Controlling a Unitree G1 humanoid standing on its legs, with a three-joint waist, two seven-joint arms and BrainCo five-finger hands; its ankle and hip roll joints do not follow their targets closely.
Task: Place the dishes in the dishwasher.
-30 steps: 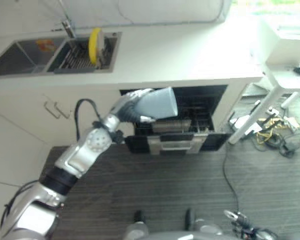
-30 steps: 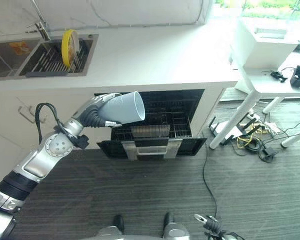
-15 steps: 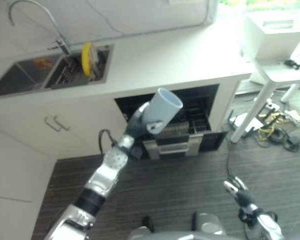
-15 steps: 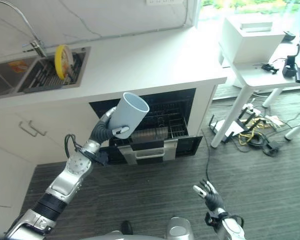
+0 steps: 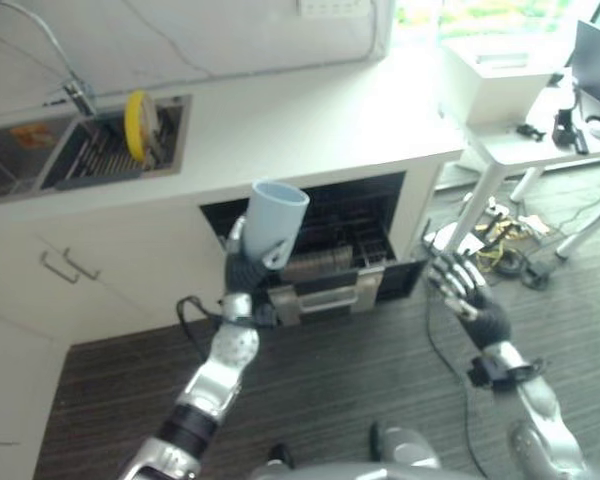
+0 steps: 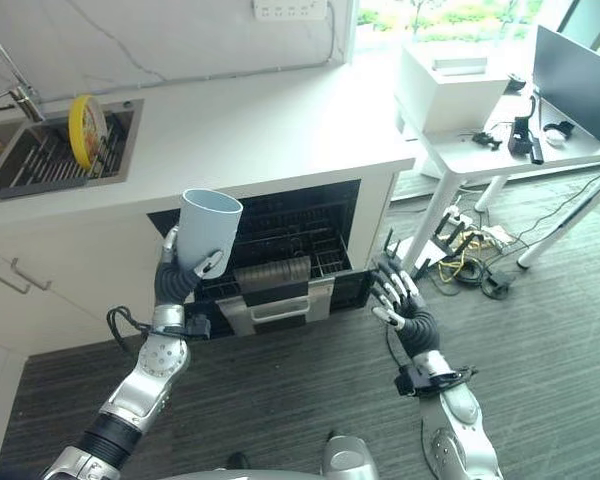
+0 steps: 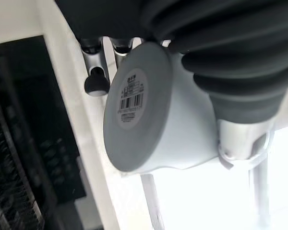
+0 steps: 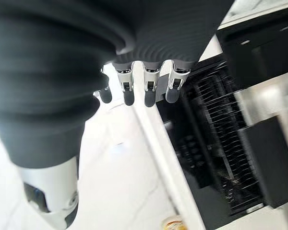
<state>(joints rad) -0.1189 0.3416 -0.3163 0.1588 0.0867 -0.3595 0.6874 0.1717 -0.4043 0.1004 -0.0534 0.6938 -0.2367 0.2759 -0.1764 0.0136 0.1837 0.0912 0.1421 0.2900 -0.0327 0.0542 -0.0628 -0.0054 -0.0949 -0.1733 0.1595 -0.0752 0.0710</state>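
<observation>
**Cup raised before the open dishwasher**

Your left robot hand [image 6: 175,272] is gripping the pale blue cup [image 6: 208,230] upright, mouth up, in front of the dishwasher [image 6: 280,262]; the cup is hiding most of its fingers. A yellow plate [image 6: 81,130] is standing in the sink rack. Your right robot hand [image 6: 400,303] is hovering spread and empty.

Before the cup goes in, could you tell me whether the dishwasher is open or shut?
Open. The dishwasher shows a dark cavity under the counter, with its rack pulled partly forward. The left hand holds the cup in front.
</observation>
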